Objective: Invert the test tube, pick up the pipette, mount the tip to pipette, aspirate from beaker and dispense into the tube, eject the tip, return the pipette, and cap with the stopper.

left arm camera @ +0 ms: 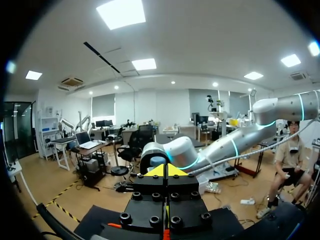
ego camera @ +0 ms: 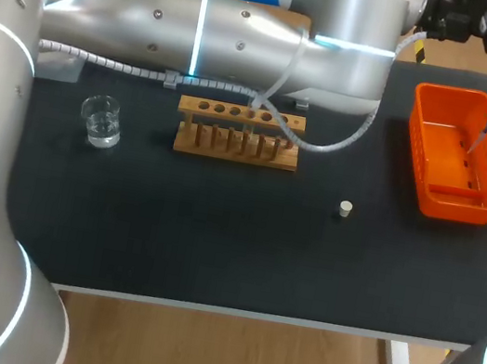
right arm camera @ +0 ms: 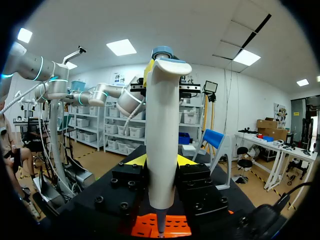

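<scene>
- Currently the pipette (right arm camera: pixel 162 130) stands upright in the right pincer (right arm camera: pixel 161 161), with both yellow tips clamped on its white body from two sides.
- Its thin lower end points down into the orange bin (ego camera: pixel 451 207) at the right end of the surface (ego camera: pixel 214 243). I cannot tell whether it touches the bin floor.
- From that I judge the work to be near the tip-ejecting step. Whether liquid has gone into the tube I cannot tell.
- I cannot make out the tube itself: a cable (ego camera: pixel 325 145) crosses the wooden rack (ego camera: pixel 235 148) where it would stand.
- Returning the pipette and capping are left to do; the stopper (ego camera: pixel 345 208) lies loose on the surface, apart from the rack.
- The beaker (ego camera: pixel 102 119) holds clear liquid and stands left of the rack.
- The left pincer (left arm camera: pixel 165 171) has its tips together on nothing, raised off the surface.
</scene>
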You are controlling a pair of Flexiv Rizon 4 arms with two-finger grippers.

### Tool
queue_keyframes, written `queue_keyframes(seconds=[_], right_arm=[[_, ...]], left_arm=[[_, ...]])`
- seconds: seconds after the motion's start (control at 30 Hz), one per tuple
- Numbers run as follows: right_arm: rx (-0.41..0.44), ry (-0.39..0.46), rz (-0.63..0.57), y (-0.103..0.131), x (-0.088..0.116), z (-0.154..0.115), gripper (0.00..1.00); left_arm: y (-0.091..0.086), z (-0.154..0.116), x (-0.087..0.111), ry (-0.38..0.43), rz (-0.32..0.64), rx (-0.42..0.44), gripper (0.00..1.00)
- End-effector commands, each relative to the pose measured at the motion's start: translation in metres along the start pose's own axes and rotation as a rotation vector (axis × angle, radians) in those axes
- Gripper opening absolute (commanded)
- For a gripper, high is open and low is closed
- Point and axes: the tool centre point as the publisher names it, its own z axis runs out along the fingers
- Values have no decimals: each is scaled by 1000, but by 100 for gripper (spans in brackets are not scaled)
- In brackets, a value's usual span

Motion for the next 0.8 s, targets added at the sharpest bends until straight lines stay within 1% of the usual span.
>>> queue_keyframes(seconds=[0.03,0.8], right_arm=[[1,6,-1,-1,-2,-2,0],[1,6,-1,-1,-2,-2,0]], left_arm=[[3,5,-4,4,-1,3,0],[14,8,-9,-3,-23,-12,0]])
